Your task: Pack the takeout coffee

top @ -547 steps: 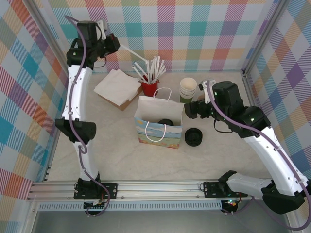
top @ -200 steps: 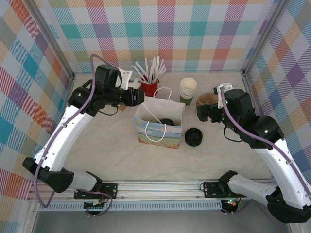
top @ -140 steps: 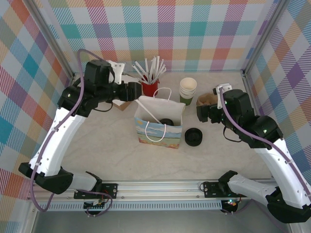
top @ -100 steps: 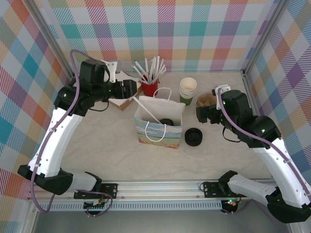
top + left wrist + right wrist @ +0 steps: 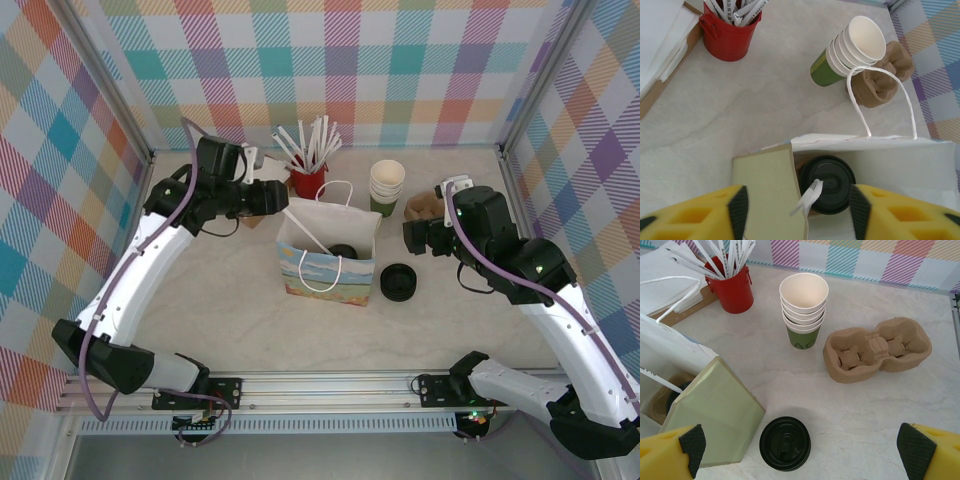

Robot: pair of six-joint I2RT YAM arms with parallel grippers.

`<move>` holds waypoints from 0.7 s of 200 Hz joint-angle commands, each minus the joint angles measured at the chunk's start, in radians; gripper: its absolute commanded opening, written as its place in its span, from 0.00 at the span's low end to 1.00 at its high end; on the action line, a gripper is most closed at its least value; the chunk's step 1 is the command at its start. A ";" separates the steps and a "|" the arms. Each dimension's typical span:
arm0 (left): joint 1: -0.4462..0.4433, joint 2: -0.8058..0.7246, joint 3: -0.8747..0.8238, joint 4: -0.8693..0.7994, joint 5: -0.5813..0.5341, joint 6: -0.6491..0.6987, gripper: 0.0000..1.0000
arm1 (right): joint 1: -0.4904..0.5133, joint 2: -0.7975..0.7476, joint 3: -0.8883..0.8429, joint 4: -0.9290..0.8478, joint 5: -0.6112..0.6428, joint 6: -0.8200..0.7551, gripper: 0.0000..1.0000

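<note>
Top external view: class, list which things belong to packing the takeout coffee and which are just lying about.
Job: paper bag; lidded cup inside it.
Lying about: cup stack; black lids; cardboard carrier; red pot of straws; napkins.

Bright, even, diffuse light from overhead in all three views. Shadows soft and short: faint halo round black lids (image 5: 785,443), pale smudge beside cup stack (image 5: 804,310) and cardboard carrier (image 5: 877,350). Pale table (image 5: 230,300) near white, not blown out. Dull sheen on single lid (image 5: 826,184) inside paper bag (image 5: 880,150) (bag interior darker than surroundings). Yellow fingers (image 5: 685,217) at bottom edge of both wrist views soft, out of focus; rest sharp. No motion blur. Slight wide-angle lean toward corners in top view.
</note>
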 commanded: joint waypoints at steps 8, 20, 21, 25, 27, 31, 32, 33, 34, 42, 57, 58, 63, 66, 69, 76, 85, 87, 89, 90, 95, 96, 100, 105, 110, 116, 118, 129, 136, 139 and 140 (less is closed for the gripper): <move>0.007 0.030 0.000 0.053 0.025 0.004 0.38 | -0.002 -0.004 -0.017 0.005 0.012 -0.004 1.00; 0.007 0.034 0.008 0.055 0.021 0.014 0.28 | -0.002 -0.006 -0.018 0.005 0.013 -0.006 1.00; 0.006 0.034 0.009 0.054 0.021 0.015 0.27 | -0.002 -0.006 -0.018 0.005 0.013 -0.006 1.00; 0.006 0.033 0.012 0.053 0.017 0.018 0.24 | -0.002 -0.006 -0.018 0.005 0.012 -0.007 1.00; 0.007 0.033 0.015 0.052 0.015 0.019 0.22 | -0.002 -0.006 -0.018 0.005 0.012 -0.007 1.00; 0.006 0.031 0.021 0.049 0.011 0.025 0.18 | -0.002 -0.006 -0.018 0.005 0.011 -0.008 1.00; 0.006 0.031 0.022 0.048 0.011 0.026 0.18 | -0.002 -0.006 -0.018 0.005 0.011 -0.008 1.00; 0.007 0.030 0.024 0.047 0.010 0.028 0.17 | -0.002 -0.006 -0.018 0.005 0.012 -0.008 1.00; 0.006 0.030 0.025 0.046 0.010 0.029 0.16 | -0.002 -0.006 -0.018 0.005 0.013 -0.008 1.00; 0.006 0.027 0.039 0.035 0.005 0.041 0.11 | -0.002 -0.006 -0.020 0.005 0.013 -0.008 1.00; 0.005 0.016 0.071 0.010 -0.003 0.066 0.04 | -0.002 -0.006 -0.021 0.007 0.011 -0.006 1.00; 0.005 0.015 0.073 0.009 -0.004 0.067 0.04 | -0.002 -0.006 -0.021 0.007 0.011 -0.007 1.00; 0.005 0.010 0.083 0.002 -0.006 0.076 0.03 | -0.002 -0.006 -0.023 0.006 0.012 -0.006 1.00; 0.005 0.006 0.088 -0.002 -0.008 0.082 0.03 | -0.002 -0.006 -0.023 0.006 0.011 -0.007 1.00; 0.004 0.001 0.094 -0.006 -0.010 0.086 0.02 | -0.002 -0.006 -0.024 0.008 0.012 -0.006 1.00; 0.003 -0.009 0.107 -0.015 -0.017 0.099 0.02 | -0.003 -0.005 -0.026 0.008 0.011 -0.006 1.00; 0.002 -0.023 0.122 -0.024 -0.027 0.114 0.02 | -0.002 -0.004 -0.027 0.008 0.011 -0.006 1.00; 0.002 -0.027 0.125 -0.026 -0.029 0.117 0.01 | -0.002 -0.005 -0.028 0.009 0.011 -0.005 1.00; 0.003 -0.032 0.128 -0.027 -0.033 0.120 0.01 | -0.002 -0.003 -0.028 0.009 0.012 -0.004 1.00; 0.002 -0.033 0.130 -0.029 -0.034 0.122 0.01 | -0.002 -0.003 -0.028 0.010 0.012 -0.005 1.00; 0.002 -0.042 0.135 -0.032 -0.039 0.131 0.01 | -0.003 -0.003 -0.029 0.010 0.011 -0.005 1.00; 0.002 -0.043 0.136 -0.032 -0.040 0.132 0.01 | -0.003 -0.004 -0.029 0.010 0.011 -0.004 1.00; 0.001 -0.050 0.143 -0.035 -0.043 0.140 0.00 | -0.002 -0.005 -0.028 0.010 0.012 -0.003 1.00; 0.001 -0.058 0.149 -0.039 -0.047 0.149 0.00 | -0.002 -0.005 -0.030 0.009 0.011 -0.002 1.00; 0.001 -0.065 0.156 -0.045 -0.052 0.159 0.00 | -0.002 -0.004 -0.030 0.011 0.010 -0.002 1.00; 0.000 -0.071 0.164 -0.053 -0.057 0.173 0.00 | -0.003 -0.004 -0.031 0.011 0.010 -0.003 1.00; -0.001 -0.073 0.166 -0.056 -0.060 0.179 0.00 | -0.003 -0.004 -0.031 0.011 0.009 -0.002 1.00; -0.010 -0.078 0.186 -0.081 -0.088 0.212 0.00 | -0.002 -0.004 -0.032 0.012 0.009 -0.002 1.00; -0.020 -0.077 0.198 -0.099 -0.105 0.235 0.00 | -0.002 -0.003 -0.032 0.013 0.010 -0.002 1.00; -0.024 -0.076 0.204 -0.105 -0.109 0.245 0.00 | -0.002 -0.003 -0.032 0.012 0.009 -0.002 1.00; -0.024 -0.077 0.205 -0.107 -0.111 0.248 0.00 | -0.002 -0.003 -0.033 0.012 0.009 -0.002 1.00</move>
